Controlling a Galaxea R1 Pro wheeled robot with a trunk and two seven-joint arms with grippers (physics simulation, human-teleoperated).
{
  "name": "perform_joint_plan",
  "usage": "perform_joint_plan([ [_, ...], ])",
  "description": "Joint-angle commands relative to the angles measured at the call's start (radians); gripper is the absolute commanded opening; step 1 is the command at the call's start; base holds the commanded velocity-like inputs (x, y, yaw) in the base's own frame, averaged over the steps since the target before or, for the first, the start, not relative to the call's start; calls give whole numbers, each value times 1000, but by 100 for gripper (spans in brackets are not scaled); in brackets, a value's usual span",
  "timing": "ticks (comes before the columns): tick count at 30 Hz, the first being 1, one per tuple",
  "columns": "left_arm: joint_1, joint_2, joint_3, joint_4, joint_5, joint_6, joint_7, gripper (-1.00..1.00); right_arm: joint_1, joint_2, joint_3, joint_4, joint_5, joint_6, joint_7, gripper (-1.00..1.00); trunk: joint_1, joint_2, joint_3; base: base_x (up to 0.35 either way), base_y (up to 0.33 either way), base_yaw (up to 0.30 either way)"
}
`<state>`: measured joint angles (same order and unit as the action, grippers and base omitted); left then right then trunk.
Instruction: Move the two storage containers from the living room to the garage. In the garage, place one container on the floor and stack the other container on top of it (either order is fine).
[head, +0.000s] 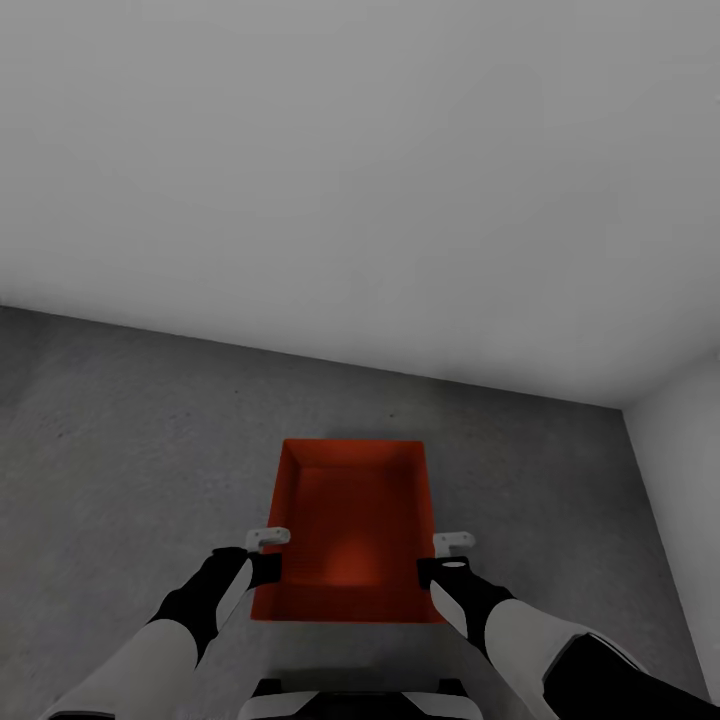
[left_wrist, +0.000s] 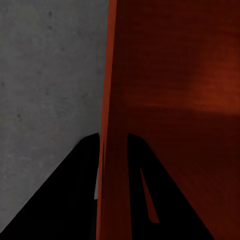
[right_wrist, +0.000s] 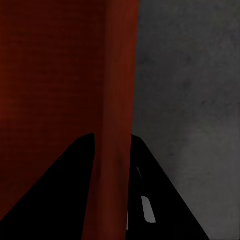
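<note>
While gripped at both long sides, held low over the dark grey concrete floor (head: 130, 440) of the garage: one orange-red storage container (head: 355, 520), open top upward, long axis running away from the robot, near a corner where the plain grey-white back wall (head: 360, 170) meets a side wall (head: 685, 450) at the right of the head view. Whether touching the concrete or just above it, cannot tell.

At the left of the head view: left arm (head: 200, 610), black forearm with white upper segment, reaching forward to the bin's left long wall. Left gripper (head: 268, 545) clamped on that wall's rim near the robot's end, a pale gripper part showing at the edge. Through the left wrist camera: two black fingers (left_wrist: 65, 200) astride the thin red wall (left_wrist: 106, 100), one on the outer face over mottled concrete (left_wrist: 50, 75), the other on the inner face above the bin's ribbed bottom (left_wrist: 180, 75).

In the middle: bin interior bare, darker red toward the near end, a lighter patch on the bottom.

At the right: right arm (head: 510, 630) mirroring the left, right gripper (head: 448, 552) clamped on the right long wall at about the same distance along. Through the right wrist camera: black fingers (right_wrist: 55, 195) either side of the red wall (right_wrist: 117, 100), inner face and bottom on one side, grey concrete (right_wrist: 190, 100) on the other.
</note>
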<state>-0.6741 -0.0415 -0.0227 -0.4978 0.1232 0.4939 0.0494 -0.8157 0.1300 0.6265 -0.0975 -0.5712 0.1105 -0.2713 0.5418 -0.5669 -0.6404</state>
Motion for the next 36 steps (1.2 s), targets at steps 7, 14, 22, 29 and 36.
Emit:
perform_joint_plan([
  [7, 0, -5, -6, -4, -14, 6, 11, -100, -1, 0, 17, 2, -10, 51, -14, -100, 0, -1, -1, -7, 0, 0],
  [14, 0, -5, -6, -4, -16, 6, 12, -100, -1, 0, 17, 2, -10, 51, -14, -100, 0, -1, -1, 0, 0, 0],
  [22, 0, -5, -6, -3, -17, 6, 13, -100, -1, 0, 18, 3, -10, 51, -14, -100, 0, -1, -1, 53, 0, 0],
  [29, 0, -5, -6, -4, -19, 1, 12, -100, 0, 0, 17, 2, -10, 51, -14, -100, 0, -1, -1, 94, 0, 0],
  [36, -1, -6, -6, -4, -19, 0, 13, -100, -1, 0, 17, 2, -10, 51, -14, -100, 0, -1, -1, 5, 0, 0],
])
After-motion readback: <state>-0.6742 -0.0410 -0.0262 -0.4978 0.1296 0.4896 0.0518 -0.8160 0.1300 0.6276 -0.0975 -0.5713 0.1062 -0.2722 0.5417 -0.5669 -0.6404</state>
